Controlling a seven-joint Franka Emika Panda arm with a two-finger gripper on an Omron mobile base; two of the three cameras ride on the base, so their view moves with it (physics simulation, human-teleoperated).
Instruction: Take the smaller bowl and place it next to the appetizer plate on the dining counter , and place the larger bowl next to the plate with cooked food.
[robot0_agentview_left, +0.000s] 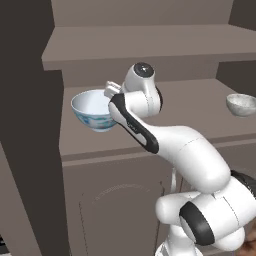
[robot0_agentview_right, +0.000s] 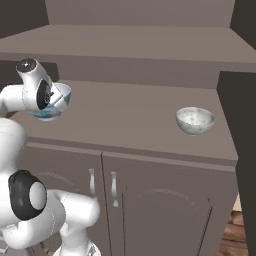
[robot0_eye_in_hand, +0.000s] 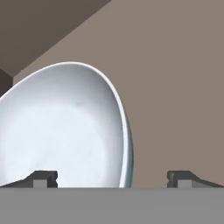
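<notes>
- Grey-brown counter surface (robot0_agentview_right: 135, 117) inside a cabinet recess, with a shelf (robot0_agentview_left: 150, 47) above it and closed cabinet doors (robot0_agentview_right: 165, 210) below.
- Larger bowl (robot0_agentview_left: 92, 110): white, blue-green pattern on the outside, standing upright at the left end of the counter surface; in the right base view it is partly hidden behind the arm's wrist.
- Smaller bowl (robot0_agentview_right: 195, 120): speckled grey-white, upright toward the right end of the same surface, well apart from the larger bowl.
- Gripper (robot0_eye_in_hand: 113, 178): jaws spread wide and holding nothing. In the hand view one fingertip (robot0_eye_in_hand: 43, 178) lies over the larger bowl's white inside, the other over bare counter, so the bowl's near rim falls between them. Whether either fingertip touches the rim cannot be told.
- White arm (robot0_agentview_left: 165, 145): reaches from the base up to the bowl, hand just beside its rim.
</notes>
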